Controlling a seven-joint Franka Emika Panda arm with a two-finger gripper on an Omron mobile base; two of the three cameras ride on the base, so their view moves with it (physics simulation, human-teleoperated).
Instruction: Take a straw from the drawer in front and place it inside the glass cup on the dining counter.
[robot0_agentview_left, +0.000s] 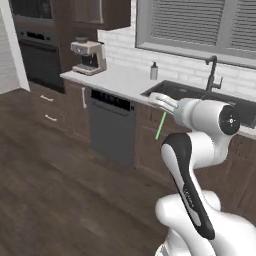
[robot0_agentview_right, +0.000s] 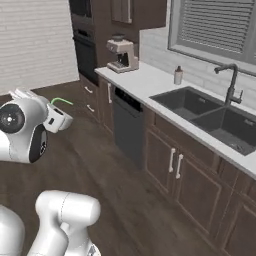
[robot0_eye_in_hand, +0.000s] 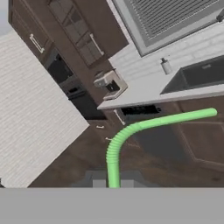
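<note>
Pinching the straw (robot0_eye_in_hand: 131, 129), the tool (robot0_eye_in_hand: 113, 183) hangs raised, facing the coffee machine (robot0_eye_in_hand: 110, 85).

Dark cabinets (robot0_agentview_right: 192, 185), shuttered window (robot0_agentview_right: 220, 22)

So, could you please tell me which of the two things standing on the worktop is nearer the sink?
The small grey soap bottle, standing just beside the sink. The coffee machine stands at the worktop's far end, by the oven.

Ribbed matt green straw (robot0_eye_in_hand: 144, 124); dark wood-grain floor (robot0_agentview_left: 55, 200).
</note>
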